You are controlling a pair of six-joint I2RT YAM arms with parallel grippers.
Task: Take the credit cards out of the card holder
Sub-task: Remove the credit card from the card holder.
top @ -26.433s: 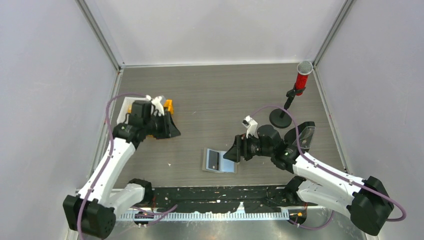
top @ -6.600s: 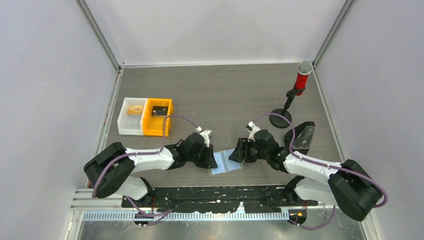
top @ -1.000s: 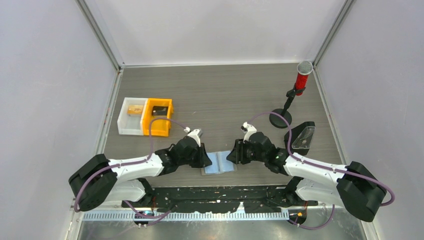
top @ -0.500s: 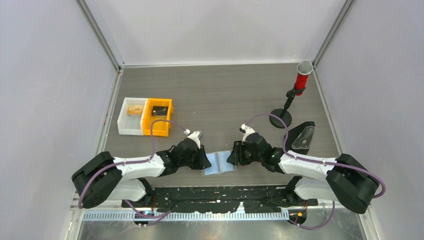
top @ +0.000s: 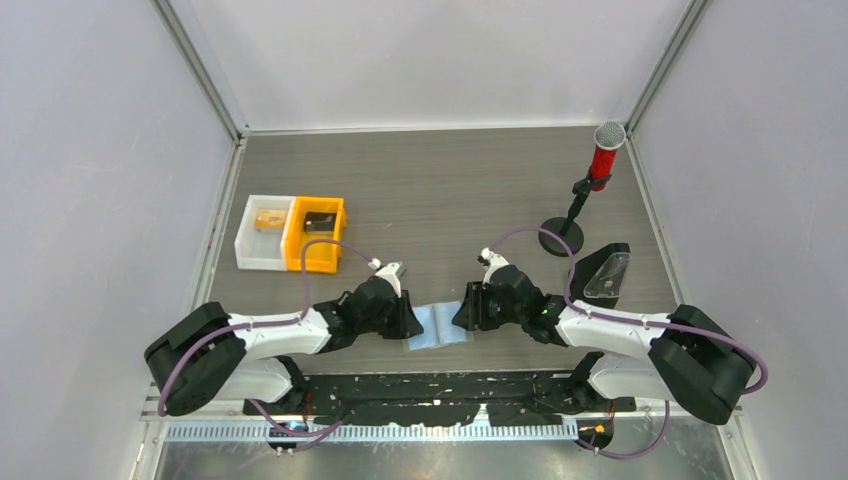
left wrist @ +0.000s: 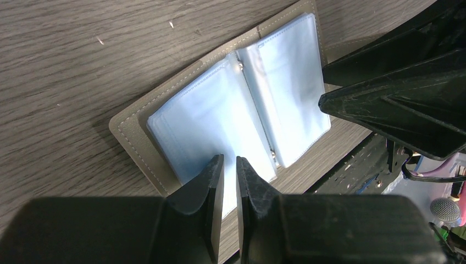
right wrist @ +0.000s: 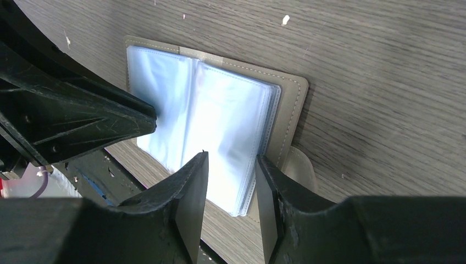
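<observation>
The card holder [top: 438,326] lies spread open on the table near the front edge, between my two grippers. Its grey-brown rim [left wrist: 129,129] frames pale blue leaves on both panels. I cannot tell the credit cards apart from the clear sleeves. My left gripper [left wrist: 229,159] sits low over the left leaf's near edge, its jaws a narrow slit apart with nothing between them. My right gripper [right wrist: 231,157] is open, its fingers straddling the near edge of the right stack of sleeves [right wrist: 236,126]. In the top view, the left gripper [top: 410,322] and right gripper [top: 462,318] flank the holder.
An orange bin [top: 316,234] and a white bin [top: 265,231] stand at the left. A red microphone [top: 604,150] on a round base [top: 560,237] and a black wedge stand [top: 605,272] are at the right. The black front rail [top: 440,390] runs just below the holder.
My right jaws have closed partway and that gripper has come down to the holder's right panel. The left gripper has moved down and sideways, and the holder has barely moved.
</observation>
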